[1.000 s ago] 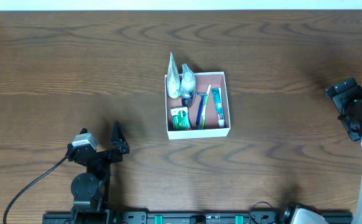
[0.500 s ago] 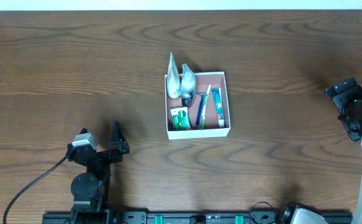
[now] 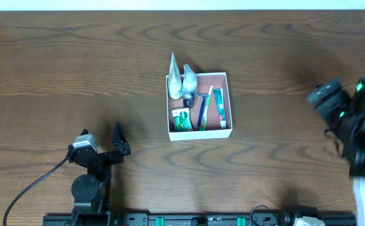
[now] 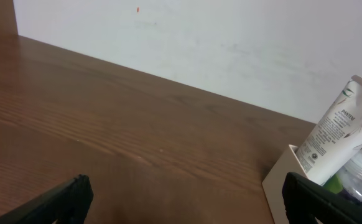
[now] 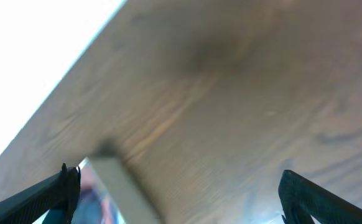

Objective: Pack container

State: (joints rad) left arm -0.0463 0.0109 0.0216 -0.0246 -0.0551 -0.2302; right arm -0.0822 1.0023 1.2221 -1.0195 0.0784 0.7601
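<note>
Overhead: the container (image 3: 200, 133) sits mid-table with toiletries lying side by side inside. A tall tube (image 3: 174, 70) leans over its far corner, probably too long to lie flat. Both arms stand well apart from it.

Left wrist: my left gripper (image 4: 184, 186) gapes empty, facing past the box.

Right wrist: my right gripper (image 5: 181, 190) is spread wide, holding nothing. The view is blurred.

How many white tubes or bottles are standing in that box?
2. A white tube leans over the box's far left corner; a rounder bottle sits right beside it. Others could be hidden under them.
</note>
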